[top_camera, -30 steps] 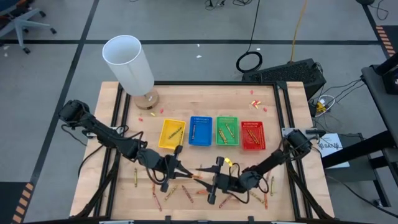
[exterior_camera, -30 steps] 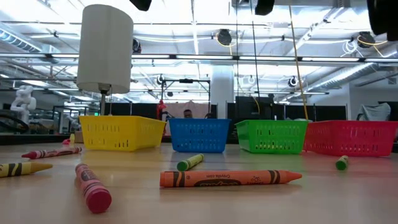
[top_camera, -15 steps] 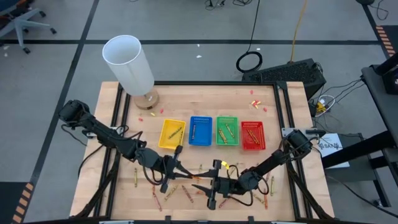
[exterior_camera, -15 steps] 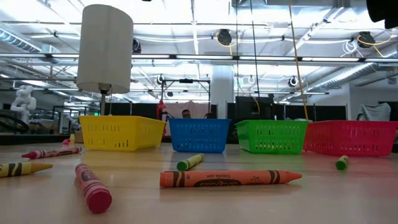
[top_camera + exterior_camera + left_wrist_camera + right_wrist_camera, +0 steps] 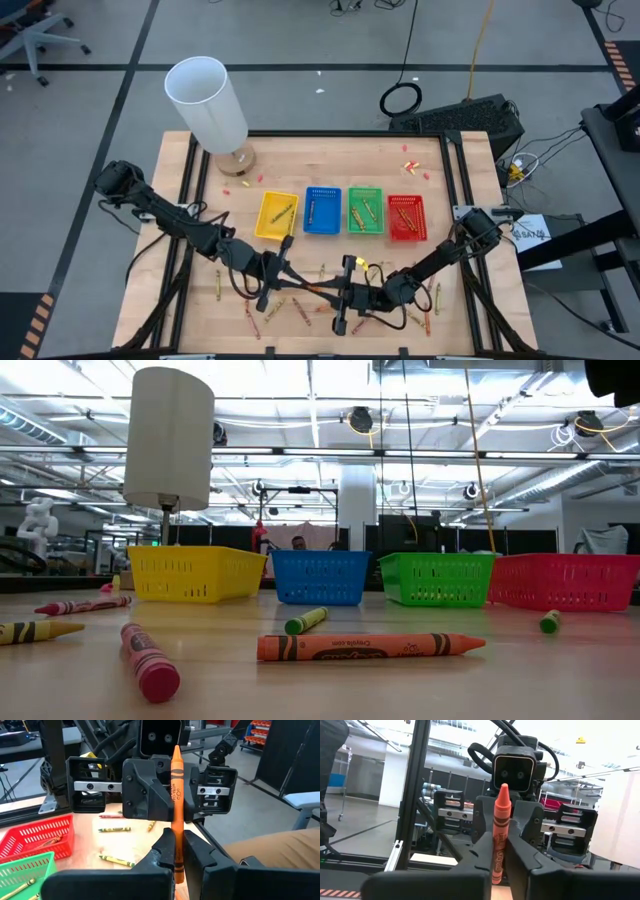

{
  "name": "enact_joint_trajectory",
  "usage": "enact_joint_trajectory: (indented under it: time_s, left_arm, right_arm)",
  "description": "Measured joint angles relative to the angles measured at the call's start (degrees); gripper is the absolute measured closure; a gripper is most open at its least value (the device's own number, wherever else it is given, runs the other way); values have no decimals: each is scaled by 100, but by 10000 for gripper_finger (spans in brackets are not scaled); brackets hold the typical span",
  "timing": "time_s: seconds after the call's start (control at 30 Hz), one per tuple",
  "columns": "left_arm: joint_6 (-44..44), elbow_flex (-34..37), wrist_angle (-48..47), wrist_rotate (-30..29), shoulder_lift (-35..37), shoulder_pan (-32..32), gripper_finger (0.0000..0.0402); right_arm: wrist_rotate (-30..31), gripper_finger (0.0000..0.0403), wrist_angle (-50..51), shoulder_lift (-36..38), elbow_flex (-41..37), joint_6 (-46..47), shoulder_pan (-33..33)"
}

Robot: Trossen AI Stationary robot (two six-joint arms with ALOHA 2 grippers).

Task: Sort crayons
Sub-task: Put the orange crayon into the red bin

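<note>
On the far left of the table stands a white cylinder on a round wooden base. Along the middle sit four trays in a row: the yellow tray, the blue tray, the green tray and the red tray, all with crayons inside.

Near the front edge, the left gripper and the right gripper meet tip to tip. Between them is one orange crayon, held clear of the table. In the left wrist view the left gripper has its fingers pinched narrow on the lower end of this orange crayon, which stands upright in front of the other arm's wrist. In the right wrist view the right gripper is likewise closed tight on the orange crayon — both hold the same stick.

Loose crayons lie scattered over the near part of the table around both grippers. At table height a second orange crayon lies flat in front, with a green crayon just behind it, a red crayon to the left and a yellow crayon at the far left edge.
</note>
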State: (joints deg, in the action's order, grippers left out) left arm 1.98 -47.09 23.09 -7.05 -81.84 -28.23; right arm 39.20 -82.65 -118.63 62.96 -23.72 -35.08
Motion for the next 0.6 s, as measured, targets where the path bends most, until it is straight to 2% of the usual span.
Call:
enact_joint_trajectory:
  time_s: [0.2,0.5,0.6]
  left_arm:
    - [-95,0,0,-4,0,-4,372]
    - [-356,0,0,-49,0,-38,296]
    - [-450,-2,-99,-129,12,-42,281]
  right_arm:
    - [10,394,2,0,0,-14,10]
    - [350,395,-59,14,-2,-252,-72]
    - [677,395,-55,134,-2,-393,-162]
